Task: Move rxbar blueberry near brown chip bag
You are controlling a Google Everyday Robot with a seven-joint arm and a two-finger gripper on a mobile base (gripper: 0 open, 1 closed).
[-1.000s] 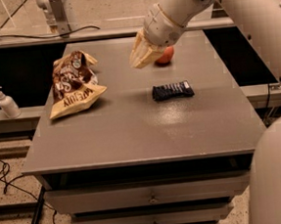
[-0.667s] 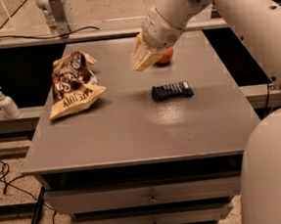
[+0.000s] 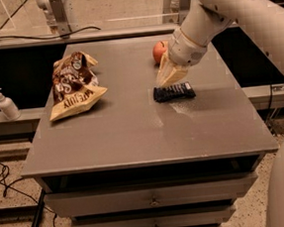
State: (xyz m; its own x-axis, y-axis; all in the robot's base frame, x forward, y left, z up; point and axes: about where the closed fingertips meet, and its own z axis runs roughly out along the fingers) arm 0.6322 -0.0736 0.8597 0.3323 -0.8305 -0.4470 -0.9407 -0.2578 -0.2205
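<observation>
The rxbar blueberry [image 3: 174,92], a small dark navy bar, lies flat on the grey table [image 3: 133,131], right of centre. My gripper [image 3: 166,82] hangs from the white arm just above the bar's left end, pointing down at it, and holds nothing. The brown chip bag [image 3: 74,86], wrinkly, with white lettering and a tan lower band, lies at the table's left side, well apart from the bar.
A red apple [image 3: 159,52] sits behind the gripper near the table's far edge. A white pump bottle [image 3: 4,104] stands on a lower ledge to the left. Drawers [image 3: 152,196] are under the tabletop. Cables run across the floor on the left.
My gripper has moved down and to the right, from in front of the apple to just above the bar's left end. The bar, bag and apple have not moved.
</observation>
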